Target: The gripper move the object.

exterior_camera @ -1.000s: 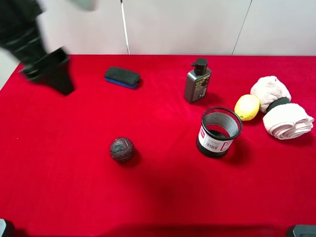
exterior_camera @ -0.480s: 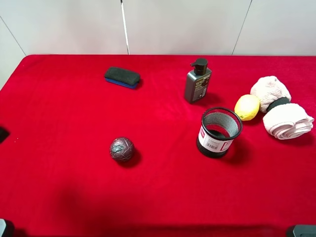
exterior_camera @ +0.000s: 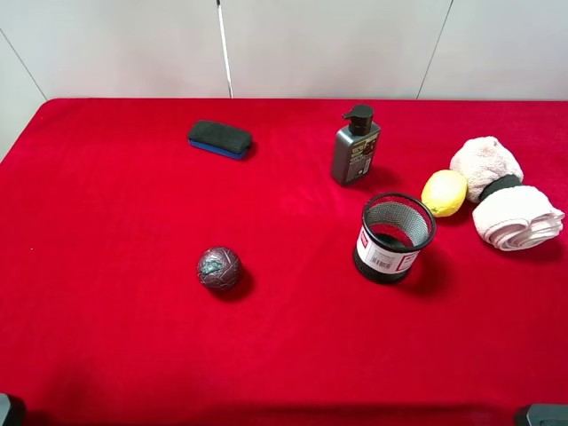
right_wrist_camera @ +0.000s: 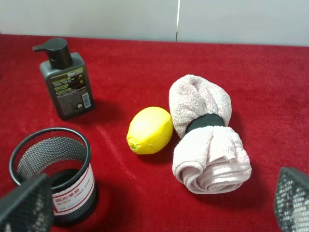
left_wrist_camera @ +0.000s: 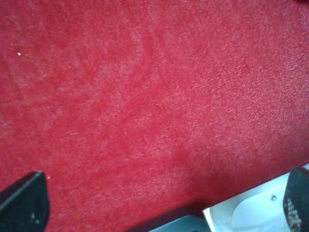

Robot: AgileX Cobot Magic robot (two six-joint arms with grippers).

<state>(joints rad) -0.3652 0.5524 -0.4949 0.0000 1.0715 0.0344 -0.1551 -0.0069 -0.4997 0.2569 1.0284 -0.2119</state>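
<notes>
The object, a dark grey pump bottle [exterior_camera: 355, 146] with a black pump head, stands upright at the back of the red table, right of centre. The right wrist view also shows the bottle [right_wrist_camera: 65, 82], beyond a black mesh cup. Neither arm appears in the exterior high view. My left gripper [left_wrist_camera: 161, 202] is open over bare red cloth near the table's edge, its two fingertips [left_wrist_camera: 24, 204] far apart. My right gripper [right_wrist_camera: 159, 203] is open too, with nothing between its fingers and well short of the bottle.
A black mesh cup [exterior_camera: 394, 238] stands in front of the bottle, with a lemon [exterior_camera: 444, 193] and a rolled pale towel [exterior_camera: 501, 191] to its right. A dark eraser block [exterior_camera: 219, 138] lies at the back left. A dark ball [exterior_camera: 219, 268] sits mid-left.
The left arm, seen at the table's back-left corner a second ago, has swung down along the left side and out of the exterior view. Nothing on the table has moved.
</notes>
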